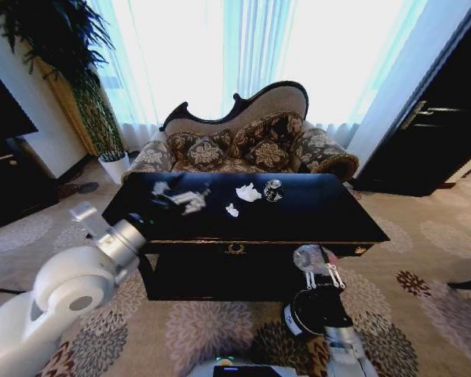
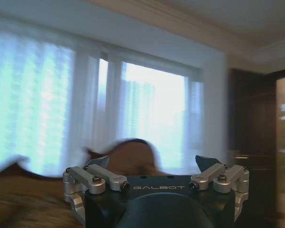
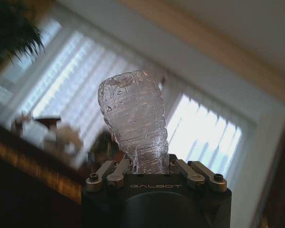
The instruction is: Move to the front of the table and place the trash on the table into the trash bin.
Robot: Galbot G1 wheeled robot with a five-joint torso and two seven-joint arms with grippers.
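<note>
Your right gripper (image 1: 320, 276) sits low in front of the table (image 1: 298, 216), just above the height of its top, and it is closed on the clear plastic bottle (image 3: 133, 121); in the right wrist view the fingers (image 3: 115, 172) pinch the bottle's narrow end and its crumpled body stands straight out from the jaws, long axis in line with the gripper. The relation that matters is bottle to trash bin (image 1: 304, 312); in the head view the bin stands on the carpet just beside and beneath the right wrist, nearer the robot than the bottle's free end, so the drop looks to me like a short move down and back toward you rather than a reach. The right arm comes up from the base with the gripper pointing up and away toward the table. Your left gripper (image 1: 190, 199) is extended over the left part of the tabletop, fingers (image 2: 97, 176) spread wide and holding nothing; it lies nearer the remaining trash than the right does. Two tissue wads (image 1: 247, 192) and a small clear cup (image 1: 273, 189) rest near the table's middle, just to the right of the left gripper, still to be collected.
</note>
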